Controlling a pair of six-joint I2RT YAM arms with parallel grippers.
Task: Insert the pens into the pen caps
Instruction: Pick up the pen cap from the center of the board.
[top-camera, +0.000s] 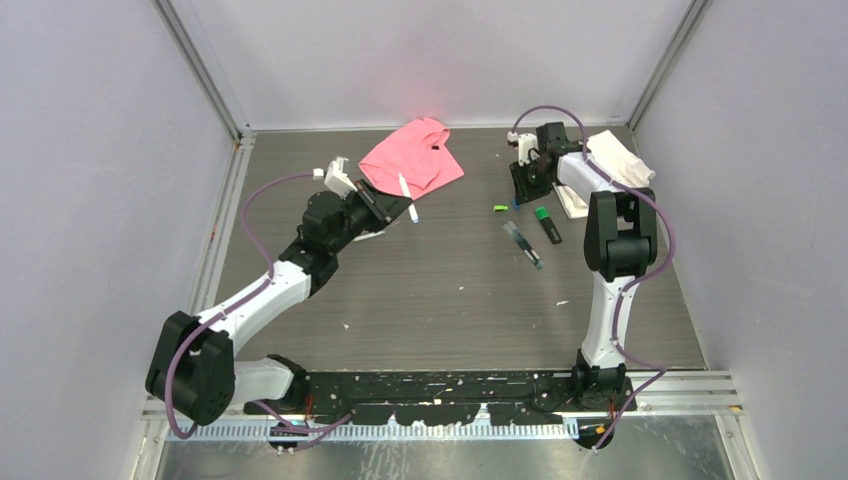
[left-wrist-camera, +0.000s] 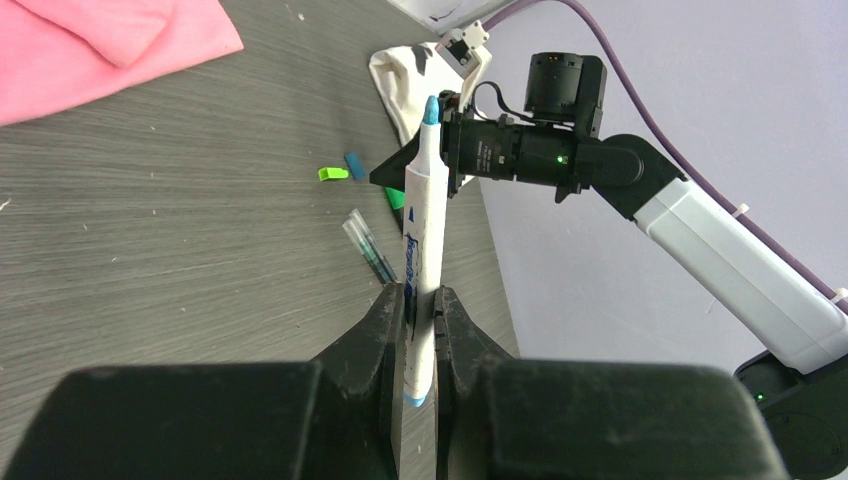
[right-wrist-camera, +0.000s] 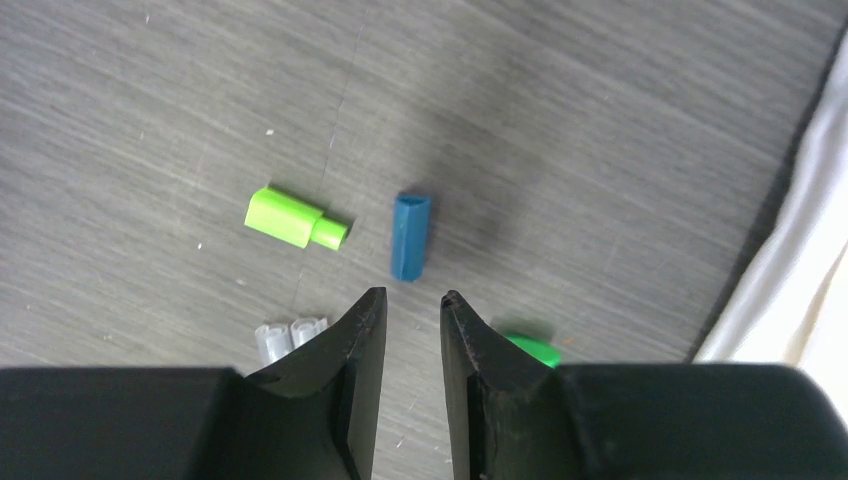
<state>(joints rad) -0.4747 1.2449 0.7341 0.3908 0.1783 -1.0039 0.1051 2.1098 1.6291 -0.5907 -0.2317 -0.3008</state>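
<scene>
Pinches a white pen (left-wrist-camera: 418, 215) in the left pincer (left-wrist-camera: 422, 292), pressed tight on both sides near the pen's back end. Holds it up off the tabletop (left-wrist-camera: 150, 250), with the blue tip pointing away toward the back of the table. Holds that pen well apart from both caps, over by the pink cloth (top-camera: 410, 155).

Hangs the right pincer (right-wrist-camera: 412, 300) low over the tabletop, spread a little and holding nothing. Shows a blue cap (right-wrist-camera: 410, 237) lying flat just past the right fingertips, lined up with the gap and not touching them. Shows a green cap (right-wrist-camera: 295, 220) just beside the blue one, on its left in the right wrist view, a bit apart. Shows the ends of two see-through pens (right-wrist-camera: 290, 338) next to one finger, and a green and black pen (top-camera: 546, 222) near the other. Has a white cloth (top-camera: 620, 155) at the far right edge, by the right arm.
</scene>
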